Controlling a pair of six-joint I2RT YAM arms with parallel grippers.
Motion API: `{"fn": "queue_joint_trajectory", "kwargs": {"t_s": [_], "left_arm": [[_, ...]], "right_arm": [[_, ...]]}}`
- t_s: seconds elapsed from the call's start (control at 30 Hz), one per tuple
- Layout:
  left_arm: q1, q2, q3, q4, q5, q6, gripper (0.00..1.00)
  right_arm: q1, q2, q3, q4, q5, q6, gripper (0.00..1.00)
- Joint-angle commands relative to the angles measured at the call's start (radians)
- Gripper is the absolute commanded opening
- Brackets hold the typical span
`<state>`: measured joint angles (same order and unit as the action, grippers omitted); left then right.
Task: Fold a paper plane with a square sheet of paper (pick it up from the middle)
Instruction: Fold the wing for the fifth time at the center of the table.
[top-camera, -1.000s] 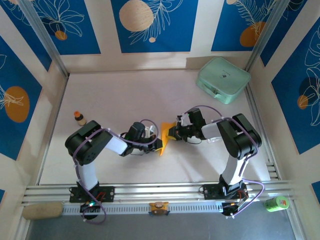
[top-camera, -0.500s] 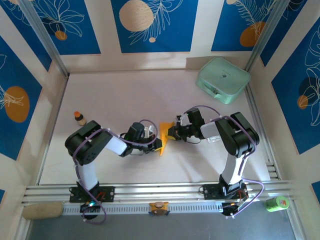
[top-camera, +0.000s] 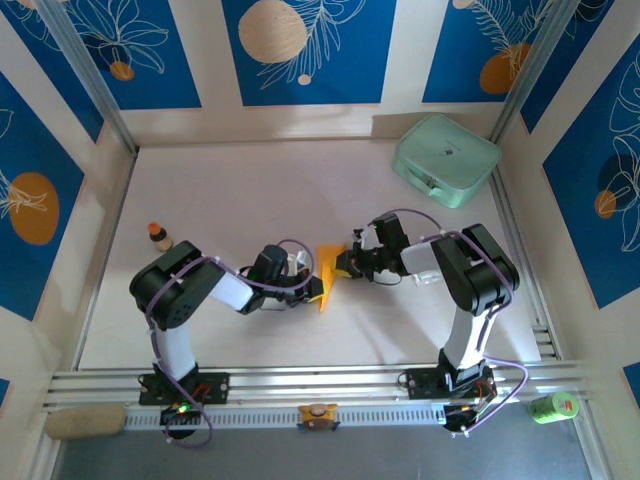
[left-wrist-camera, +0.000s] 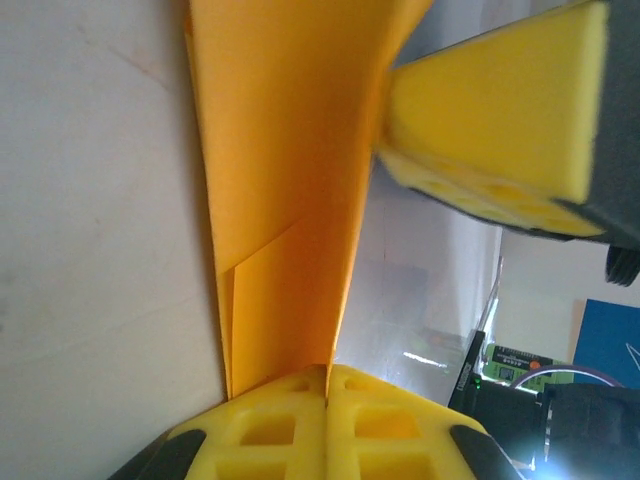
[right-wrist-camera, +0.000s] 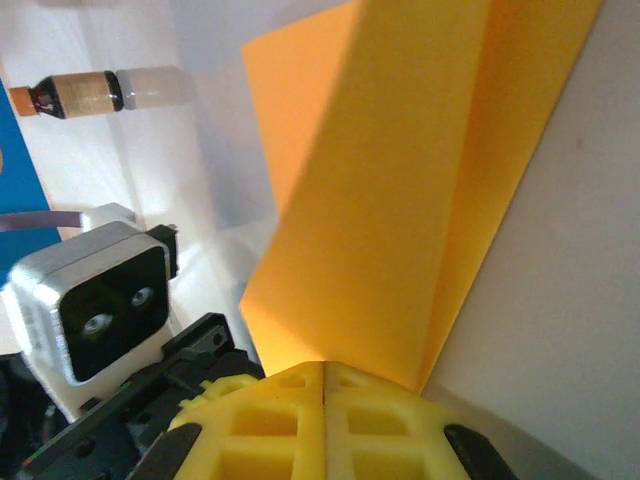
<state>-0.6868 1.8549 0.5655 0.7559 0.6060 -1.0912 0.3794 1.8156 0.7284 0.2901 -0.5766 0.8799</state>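
The orange-yellow sheet of paper (top-camera: 328, 272) is folded into a slim pointed dart shape and hangs just above the table's middle, between my two grippers. My left gripper (top-camera: 314, 289) is shut on its near end. In the left wrist view the yellow fingertips (left-wrist-camera: 300, 420) pinch the folded paper (left-wrist-camera: 280, 190), and the fold runs away from them. My right gripper (top-camera: 346, 264) is shut on the far side. Its jaws (right-wrist-camera: 323, 372) close on the edge of the paper (right-wrist-camera: 400, 200). A right finger (left-wrist-camera: 500, 110) touches the paper's upper part.
A mint-green rounded case (top-camera: 446, 160) lies at the back right. A small brown orange-capped bottle (top-camera: 158, 235) stands at the left, seen lying sideways in the right wrist view (right-wrist-camera: 90, 92). Aluminium rails (top-camera: 320, 385) run along the near edge, with walls on three sides.
Hardly anything differs. The right wrist has edged very slightly away from the near edge, and both grippers keep their hold on the paper.
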Motion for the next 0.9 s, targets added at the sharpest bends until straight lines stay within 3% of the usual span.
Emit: {"fn": "queue_joint_trajectory", "kwargs": {"t_s": [0.0,0.43,0.67,0.87], "left_arm": [[0.027,0.051,0.005,-0.013,0.046,0.044,0.0],[-0.012,0.055,0.111,-0.15,0.182,0.168,0.0],[-0.02,0.012,0.106,-0.245,0.12,0.203,0.0],[-0.019,0.001,0.053,-0.187,0.045,0.129,0.0]], "right_arm": [[-0.02,-0.068,-0.03,-0.05,0.007,-0.024,0.06],[-0.015,-0.185,-0.13,-0.057,0.0,-0.025,0.06],[-0.011,-0.193,-0.125,-0.071,-0.004,-0.038,0.06],[-0.008,-0.132,-0.084,-0.054,-0.012,-0.044,0.05]]}}
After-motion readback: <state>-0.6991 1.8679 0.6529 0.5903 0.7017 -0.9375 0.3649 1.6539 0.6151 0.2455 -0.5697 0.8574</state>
